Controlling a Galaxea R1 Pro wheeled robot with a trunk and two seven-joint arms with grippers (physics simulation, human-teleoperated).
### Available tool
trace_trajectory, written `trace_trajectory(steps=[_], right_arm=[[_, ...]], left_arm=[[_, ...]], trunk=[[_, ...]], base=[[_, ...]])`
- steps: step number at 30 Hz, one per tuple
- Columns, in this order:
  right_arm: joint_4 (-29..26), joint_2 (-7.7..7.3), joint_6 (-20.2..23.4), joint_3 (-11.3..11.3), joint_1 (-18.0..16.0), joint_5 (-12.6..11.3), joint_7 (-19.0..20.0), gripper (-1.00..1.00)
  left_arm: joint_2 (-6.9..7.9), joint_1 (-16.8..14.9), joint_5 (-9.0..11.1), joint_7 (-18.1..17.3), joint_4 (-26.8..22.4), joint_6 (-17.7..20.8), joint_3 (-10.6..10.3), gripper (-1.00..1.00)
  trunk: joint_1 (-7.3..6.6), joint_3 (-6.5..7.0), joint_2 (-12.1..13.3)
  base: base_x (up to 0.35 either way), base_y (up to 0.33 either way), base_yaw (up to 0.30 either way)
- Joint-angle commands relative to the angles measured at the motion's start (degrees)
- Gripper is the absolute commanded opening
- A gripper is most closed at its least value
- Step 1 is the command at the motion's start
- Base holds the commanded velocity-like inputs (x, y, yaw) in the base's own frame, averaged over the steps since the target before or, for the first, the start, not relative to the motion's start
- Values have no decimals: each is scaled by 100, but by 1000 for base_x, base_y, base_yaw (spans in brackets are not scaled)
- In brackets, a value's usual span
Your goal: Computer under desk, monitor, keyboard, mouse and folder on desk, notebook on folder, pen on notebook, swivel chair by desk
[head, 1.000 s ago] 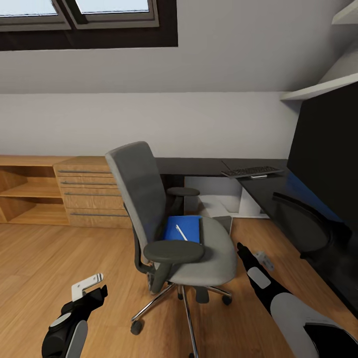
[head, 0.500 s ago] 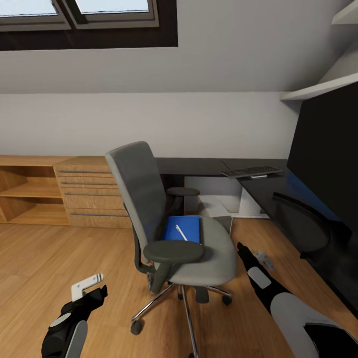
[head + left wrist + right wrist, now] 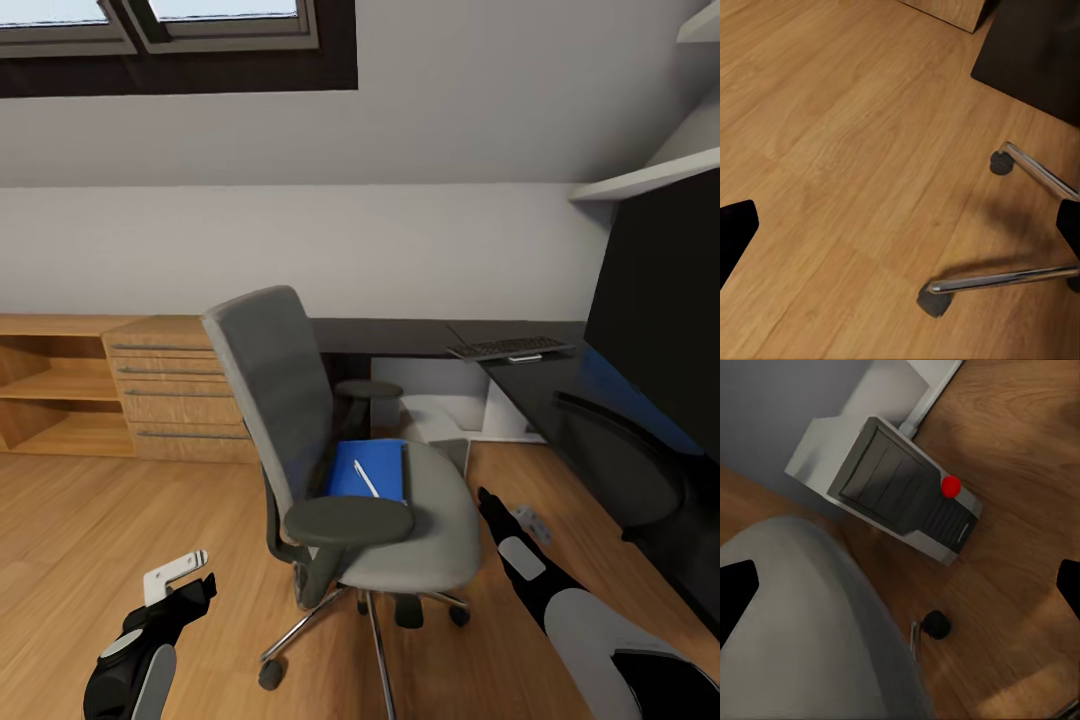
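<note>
So the swivel chair [image 3: 340, 470] is parked in the middle of the wooden floor [image 3: 80, 540], a bit out from the desk [image 3: 540, 385], with its back turned toward the chest of drawers [image 3: 180, 385] side of the room. The blue folder [image 3: 365, 470] is lying flat on the seat, tucked up near the backrest, and the white pen [image 3: 366, 478] is lying on top of it at a slant. I can't make out a notebook under the pen, the angle is too flat to tell. Over on the black desk top the keyboard [image 3: 508, 347] sits near the corner of the L, and the monitor [image 3: 655, 320] is the big black slab at the right edge of the head view, standing on the desk. The computer [image 3: 907, 499] shows up nicely in the right wrist view, a grey tower with the red button on the front, on the floor by a white desk leg, with the grey chair seat [image 3: 802, 622] close in front of the camera. The left gripper [image 3: 180, 578] hangs low over bare floor to the left of the chair, fingers spread apart with nothing between them, and its wrist view looks down at the chair's chrome base legs and casters [image 3: 1005, 281]. The right gripper [image 3: 510, 515] is just beside the right side of the seat, also spread and holding nothing.
</note>
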Motion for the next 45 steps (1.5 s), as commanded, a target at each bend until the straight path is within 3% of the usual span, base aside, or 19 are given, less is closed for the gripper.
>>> trace_trajectory(steps=[1,26,45], right_arm=[[-1,2,-8,-15,-3,-24,4,100],[5,2,-8,-15,-3,-24,1,100],[7,4,-8,-8,-3,-24,1,100]], left_arm=[[-4,-3,61,42,-7,17,5,100],[-3,-2,61,42,-7,14,12,100],[-5,-2,59,42,-7,12,12,100]], trunk=[[2,-6,-2],[2,-6,-2],[2,-6,-2]], base=[[253,0,0],[46,0,8],[0,0,226]])
